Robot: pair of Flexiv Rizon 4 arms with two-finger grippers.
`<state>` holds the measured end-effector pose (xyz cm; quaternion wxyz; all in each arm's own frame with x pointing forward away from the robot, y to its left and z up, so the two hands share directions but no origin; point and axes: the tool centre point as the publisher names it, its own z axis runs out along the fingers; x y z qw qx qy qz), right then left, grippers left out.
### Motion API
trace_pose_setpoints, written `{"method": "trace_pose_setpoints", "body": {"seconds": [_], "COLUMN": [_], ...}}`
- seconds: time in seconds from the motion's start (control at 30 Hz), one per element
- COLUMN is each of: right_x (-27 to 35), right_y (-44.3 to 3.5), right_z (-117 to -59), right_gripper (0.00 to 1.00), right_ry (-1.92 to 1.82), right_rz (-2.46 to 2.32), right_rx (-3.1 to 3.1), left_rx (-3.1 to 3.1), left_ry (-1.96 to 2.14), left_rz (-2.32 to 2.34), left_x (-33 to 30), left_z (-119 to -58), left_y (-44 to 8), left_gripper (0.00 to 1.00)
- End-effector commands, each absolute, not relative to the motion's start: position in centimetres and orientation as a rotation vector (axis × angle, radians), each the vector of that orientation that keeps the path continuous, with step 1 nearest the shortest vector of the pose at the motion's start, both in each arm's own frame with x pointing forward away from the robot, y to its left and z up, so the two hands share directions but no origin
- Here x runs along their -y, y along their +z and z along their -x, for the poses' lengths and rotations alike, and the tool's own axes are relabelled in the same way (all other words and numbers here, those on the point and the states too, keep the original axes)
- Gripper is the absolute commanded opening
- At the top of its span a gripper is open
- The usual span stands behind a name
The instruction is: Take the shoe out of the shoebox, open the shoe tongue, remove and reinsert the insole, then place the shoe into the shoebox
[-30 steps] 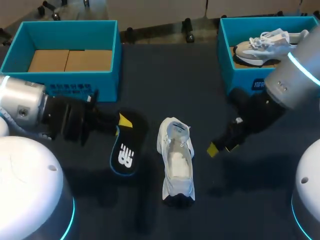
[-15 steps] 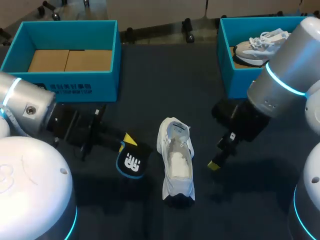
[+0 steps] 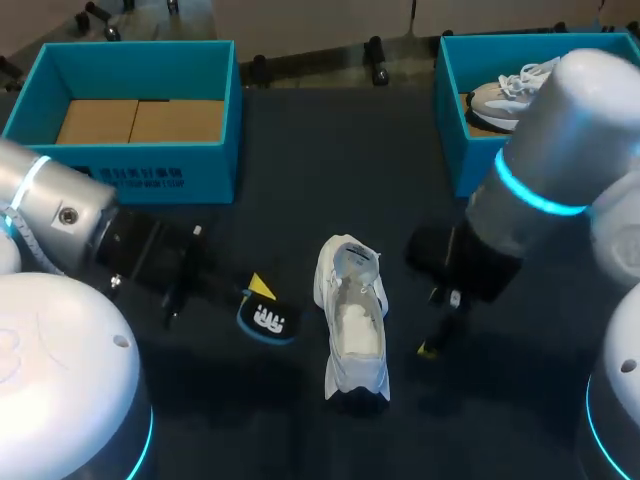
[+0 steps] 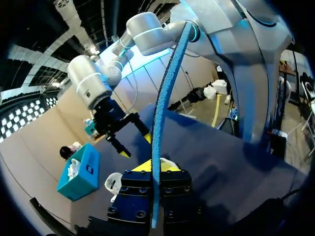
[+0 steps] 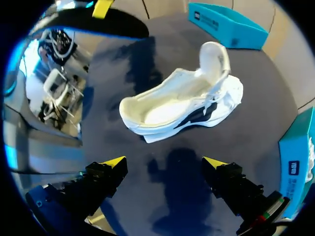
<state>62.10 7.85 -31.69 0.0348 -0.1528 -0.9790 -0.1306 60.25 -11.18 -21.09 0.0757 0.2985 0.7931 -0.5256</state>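
Observation:
A white shoe [image 3: 352, 320] [image 5: 182, 105] lies on the dark table, tongue pulled up and inside bare. To its left my left gripper [image 3: 258, 292] [image 4: 156, 169] is shut on the black, blue-edged insole [image 3: 266, 320] [image 4: 165, 98], held on edge above the table. In the left wrist view the shoe [image 4: 113, 183] shows only partly past the fingers. Right of the shoe hangs my right gripper [image 3: 435, 335] [image 5: 165, 164], open with nothing between its fingers; the shoe lies just ahead of it. The insole [image 5: 98, 24] shows beyond the shoe in the right wrist view.
An open teal shoebox [image 3: 125, 45] [image 5: 226, 24] with a cardboard floor stands at the back left. At the back right a second teal box [image 3: 480, 165] [image 4: 78, 172] holds another white shoe [image 3: 505, 100].
My left gripper has turned the insole up from lying flat to standing on edge and brought it closer to the shoe. The right arm has swung in leftward and lower beside the shoe.

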Motion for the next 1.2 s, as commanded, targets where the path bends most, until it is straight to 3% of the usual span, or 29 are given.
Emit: {"method": "trace_pose_setpoints", "body": {"seconds": [0.03, 1.2], "right_x": [-9.5, -10.7], "right_y": [-33.4, -35.9], "right_z": [-61.4, -62.1], "right_gripper": [1.0, 1.0], "right_ry": [-0.346, -0.317], "right_rz": [0.475, 0.39], "right_rx": [3.069, 3.117], "left_rx": [-2.367, -2.334], "left_ry": [-1.595, -1.905], "left_rz": [-0.855, -0.832], "left_x": [11.2, 14.6], "left_z": [-58.8, -55.0], "left_y": [-20.8, -20.9], "left_gripper": [0.0, 0.0]}}
